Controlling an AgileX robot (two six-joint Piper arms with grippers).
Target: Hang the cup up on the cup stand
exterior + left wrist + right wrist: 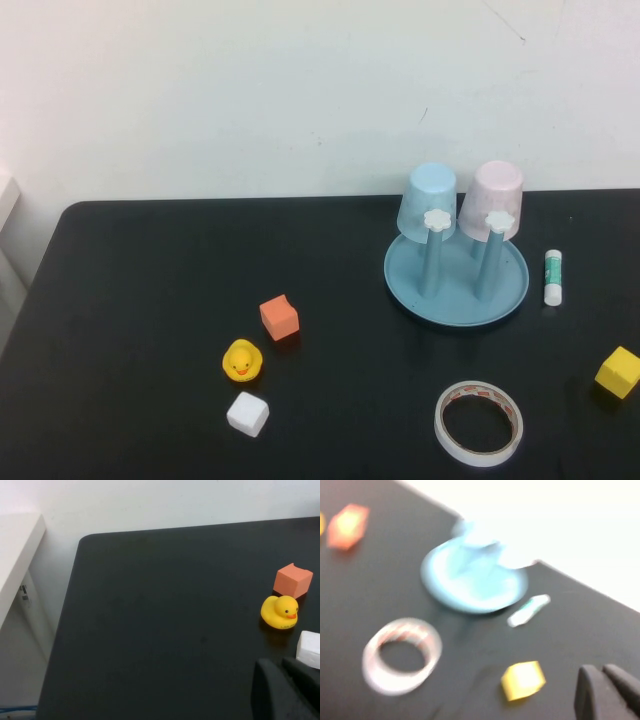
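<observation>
pink cup (492, 198) sits inverted on the stand (456, 290), well away from both grippers. left gripper (287, 687) and right gripper (610, 690) look clenched, empty. you're done—just stay clear.

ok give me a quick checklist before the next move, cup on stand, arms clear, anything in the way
1. Pink cup upside down over a rear peg of the cup stand: ok.
2. Blue cup hung beside it: ok.
3. Two front pegs free: ok.
4. Left hand back by the white cube, nothing between its fingertips: ok.
5. Right hand off the stand, near the yellow cube: ok.
6. Hands open or shut: both shut.
</observation>
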